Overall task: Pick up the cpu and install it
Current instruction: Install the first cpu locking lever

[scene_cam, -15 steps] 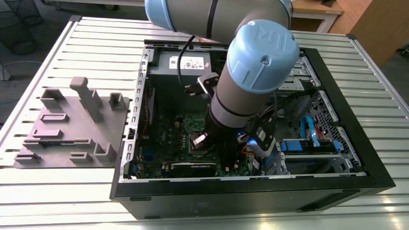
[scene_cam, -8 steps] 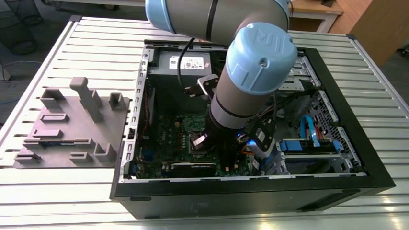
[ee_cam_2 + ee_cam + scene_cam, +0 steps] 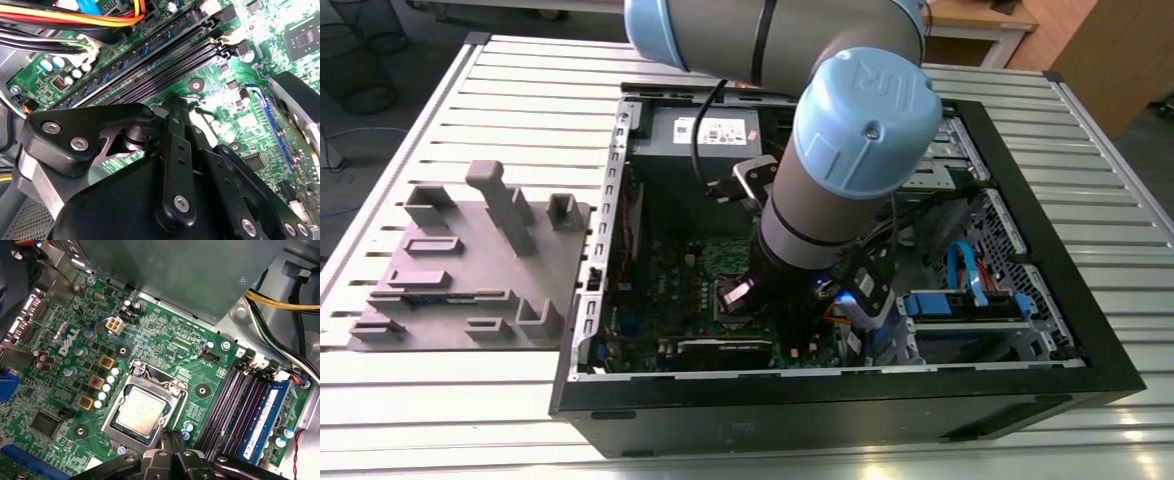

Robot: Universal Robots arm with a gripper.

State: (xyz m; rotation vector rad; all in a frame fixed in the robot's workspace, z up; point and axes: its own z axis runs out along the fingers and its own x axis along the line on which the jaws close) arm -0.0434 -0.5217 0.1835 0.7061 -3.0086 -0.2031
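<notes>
While I hover just above the green board (image 3: 165, 347), my fingers (image 3: 171, 441) are pressed together beside the cpu (image 3: 141, 412) lying in its socket (image 3: 145, 407).

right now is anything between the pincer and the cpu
Nothing visible. In the first wrist view the cpu lies flat in its socket frame on the motherboard, its top bare. The pincer hangs just beside one edge of the frame, with no cable or part between them.

Lab or workshop: slatted metal workbench (image 3: 427, 400), opened computer case (image 3: 1067, 340) lying flat, grey moulded tray (image 3: 467, 260), wooden furniture (image 3: 1107, 50) behind.
</notes>
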